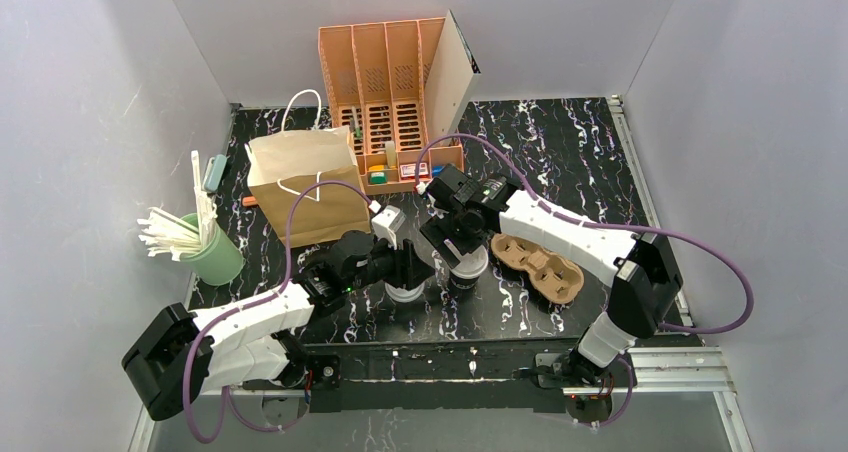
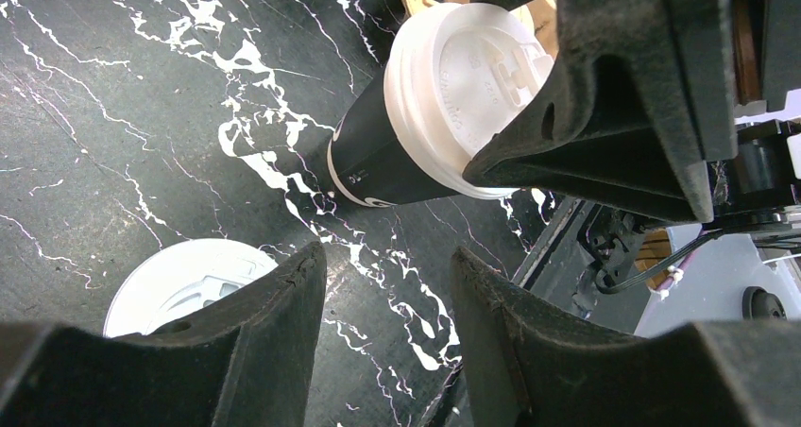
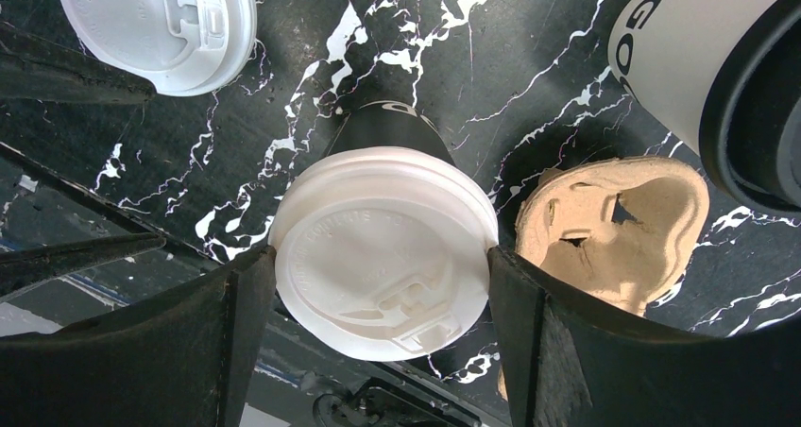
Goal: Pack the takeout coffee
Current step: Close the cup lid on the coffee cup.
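The takeout coffee [image 3: 690, 59], a white cup with a black lid, shows only at the top right of the right wrist view, beyond the carrier; the right arm hides it in the top view. My right gripper [image 3: 378, 276] [image 1: 462, 247] is shut on a different cup, a black cup with a white lid [image 3: 383, 247] [image 1: 468, 270] [image 2: 453, 77], with both fingers against the lid's rim. To the left of that cup my left gripper [image 2: 387, 266] [image 1: 412, 267] is open with only table between its fingers. A flat white lid [image 2: 179, 285] [image 3: 156, 21] [image 1: 405, 292] lies beside its left finger.
A brown pulp cup carrier [image 1: 540, 264] [image 3: 614, 219] lies right of the black cup. A paper bag [image 1: 305, 187] stands at the back left, an orange organiser [image 1: 390, 102] behind it. A green cup of white straws [image 1: 215, 257] stands at the left edge.
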